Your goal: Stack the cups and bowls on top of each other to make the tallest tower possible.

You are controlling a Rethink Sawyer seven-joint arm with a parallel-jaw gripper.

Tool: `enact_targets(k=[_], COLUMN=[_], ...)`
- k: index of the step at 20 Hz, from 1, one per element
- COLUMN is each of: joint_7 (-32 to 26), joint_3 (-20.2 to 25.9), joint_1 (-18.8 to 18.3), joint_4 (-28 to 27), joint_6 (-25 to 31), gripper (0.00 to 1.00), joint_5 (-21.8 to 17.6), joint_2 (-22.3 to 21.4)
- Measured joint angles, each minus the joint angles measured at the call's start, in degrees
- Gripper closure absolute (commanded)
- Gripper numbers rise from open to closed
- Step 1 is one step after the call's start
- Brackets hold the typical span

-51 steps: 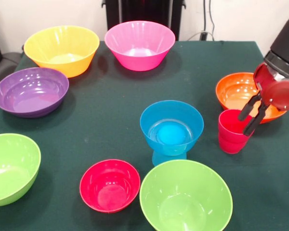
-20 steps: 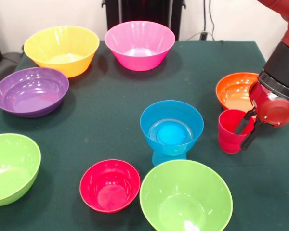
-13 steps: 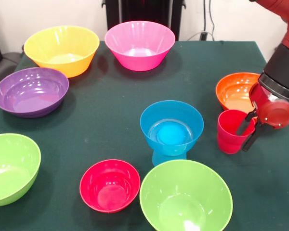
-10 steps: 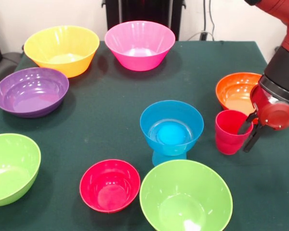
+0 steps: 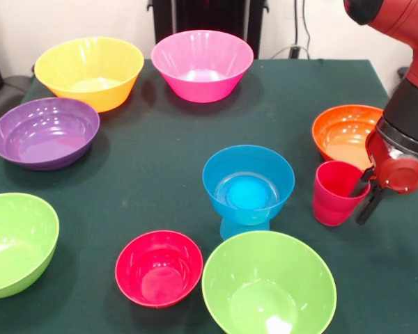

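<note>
The red-pink cup (image 5: 336,195) stands at the right, tipped slightly, just in front of the orange bowl (image 5: 340,133). My gripper (image 5: 360,205) is open at the red cup's right wall, one finger inside the rim and one outside. In the middle, the blue bowl (image 5: 248,182) sits on the upturned light blue cup (image 5: 242,227), forming the tower. The small red bowl (image 5: 159,268) and a lime green bowl (image 5: 268,287) lie along the front edge. Only the front view is given.
A yellow-orange bowl (image 5: 90,69) and a pink bowl (image 5: 202,62) stand at the back. A purple bowl (image 5: 45,131) and a second lime green bowl (image 5: 12,243) are at the left. The red arm (image 5: 404,83) comes down at the right edge.
The gripper came down over the red cup's right rim and stayed open. The cup has shifted a little and now tilts.
</note>
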Motion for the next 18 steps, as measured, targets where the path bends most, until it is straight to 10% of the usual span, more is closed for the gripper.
enact_targets(k=[4, 5, 18], joint_7=[0.0, 0.0, 0.0], joint_3=[1.05, 1.48, 1.97], joint_1=[0.01, 0.0, -0.62], joint_4=[0.12, 0.27, 0.73], joint_6=[-0.29, -0.57, -0.54], gripper=[0.0, 1.0, 1.0], joint_5=[0.0, -0.01, -0.01], joint_2=[-0.11, -0.21, -4.28])
